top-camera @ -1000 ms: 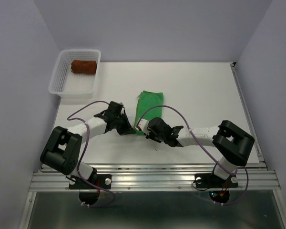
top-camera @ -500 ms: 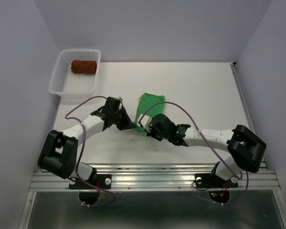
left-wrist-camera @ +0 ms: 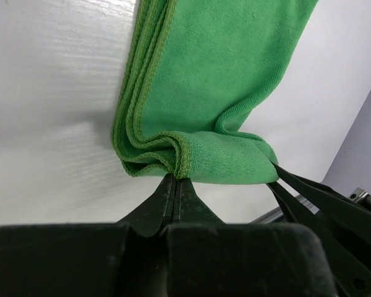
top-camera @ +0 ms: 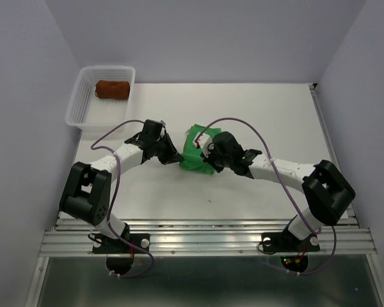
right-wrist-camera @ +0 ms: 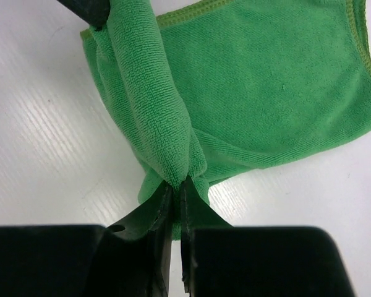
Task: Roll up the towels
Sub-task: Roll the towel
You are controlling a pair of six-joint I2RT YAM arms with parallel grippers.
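The white table (top-camera: 262, 121) fills the space between pale walls, and most of its top is bare. The left arm (top-camera: 125, 155) and the right arm (top-camera: 285, 174) both reach in from the near edge and meet near the middle of the table, each with a purple cable looping over it. A white mesh basket (top-camera: 77, 104) stands at the far left corner, well apart from the arms. The green towel (top-camera: 193, 155) lies on the table between the two wrists; its far part is spread flat, while its near edge is turned over into a thick, soft fold that runs across from one gripper to the other. The brown towel (top-camera: 111, 89) sits rolled up inside the basket, at its far end. The left gripper (left-wrist-camera: 175, 180) is clamped tight on the left end of that green fold, its two fingers pressed together with layered hems bunched just above the tips. The right gripper (right-wrist-camera: 178, 184) is pinched on the other end of the fold, its fingers nearly touching with the cloth caught between them. In each wrist view the dark fingers of the other gripper show at the opposite end of the fold.
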